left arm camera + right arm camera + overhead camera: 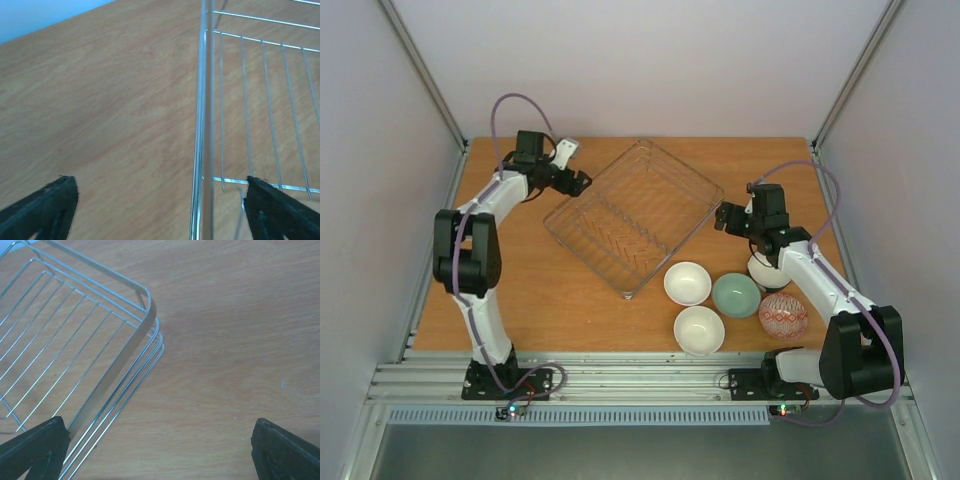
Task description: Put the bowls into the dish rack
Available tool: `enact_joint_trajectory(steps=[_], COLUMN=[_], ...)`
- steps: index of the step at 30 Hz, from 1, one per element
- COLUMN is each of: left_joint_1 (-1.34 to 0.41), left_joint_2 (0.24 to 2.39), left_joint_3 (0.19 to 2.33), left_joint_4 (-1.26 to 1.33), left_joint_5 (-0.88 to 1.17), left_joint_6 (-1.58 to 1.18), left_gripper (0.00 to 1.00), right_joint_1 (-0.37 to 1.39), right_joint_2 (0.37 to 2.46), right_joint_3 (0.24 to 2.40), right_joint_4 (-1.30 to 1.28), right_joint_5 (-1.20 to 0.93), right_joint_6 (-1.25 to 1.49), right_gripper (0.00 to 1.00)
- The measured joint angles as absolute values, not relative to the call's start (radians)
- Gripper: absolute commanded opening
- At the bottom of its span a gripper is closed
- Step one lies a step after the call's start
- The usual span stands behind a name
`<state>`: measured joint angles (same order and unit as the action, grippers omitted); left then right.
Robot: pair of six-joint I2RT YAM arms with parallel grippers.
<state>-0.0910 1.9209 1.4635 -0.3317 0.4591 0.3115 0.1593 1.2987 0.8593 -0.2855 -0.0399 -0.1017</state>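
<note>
Top cam gave me the layout. One dish rack [635, 215] sat skewed mid-board on the wooden table [520, 300].

Bowl count was five, all on the table off the rack's near-right side and outside the wire:
- white bowl [687, 283] near the rack's near corner
- second white bowl [699, 330] just in front of it
- mint-green bowl [735, 295] beside both
- red-and-white patterned bowl [783, 316] right of the mint one
- fifth bowl [760, 270] mostly under my right arm; only a white patch showed, so I couldn't read its outside colour

The bowls appeared in the top view only.

My left gripper [582, 183] was at the rack's far-left side and my right gripper [723, 218] at its right corner. From above I couldn't read the gap of either.

The wrist cams settled that. On the left, my fingers [45, 210] were spread wide with nothing gripped. The rack's side rim ran up the frame between them, nearer the right-hand finger. I couldn't tell whether it touched.

On the right, my fingers [285, 450] were equally wide and also held nothing. The rack's rounded corner lay on the left of the frame, its edge running down by the left-hand finger, with bare wood across the rest of the gap.

Totals: one rack, five bowls, two grippers.
</note>
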Motion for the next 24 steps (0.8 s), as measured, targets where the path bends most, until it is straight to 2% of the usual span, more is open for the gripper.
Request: enact_joint_trajectory(steps=[3,8,11,15,24], left_joint_1=[-0.105,-0.121,-0.133,-0.134,-0.140], left_joint_2=[2.023,2.144,2.169,2.175,2.175], left_joint_3=[1.580,1.744,1.780,1.786,1.784], left_joint_4=[-0.374,-0.456,-0.476,-0.487,-0.477], left_joint_5=[0.451,0.443,0.424,0.411,0.387], left_joint_6=[0.310,0.310,0.318,0.318,0.347], left_gripper=[0.70,0.34,0.24,0.01,0.00], right_joint_1=[0.175,0.185,0.187,0.192,0.203], right_joint_2=[1.299,1.299,1.301,1.312,1.338], right_joint_3=[0.859,0.859,0.859,0.859,0.859], right_joint_4=[-0.286,-0.288,-0.287,-0.283,-0.278], right_joint_5=[-0.038,-0.031,-0.030,-0.030,-0.031], right_joint_6=[-0.102,-0.105,-0.105,-0.105,-0.105], right_gripper=[0.98,0.98,0.99,0.98,0.98])
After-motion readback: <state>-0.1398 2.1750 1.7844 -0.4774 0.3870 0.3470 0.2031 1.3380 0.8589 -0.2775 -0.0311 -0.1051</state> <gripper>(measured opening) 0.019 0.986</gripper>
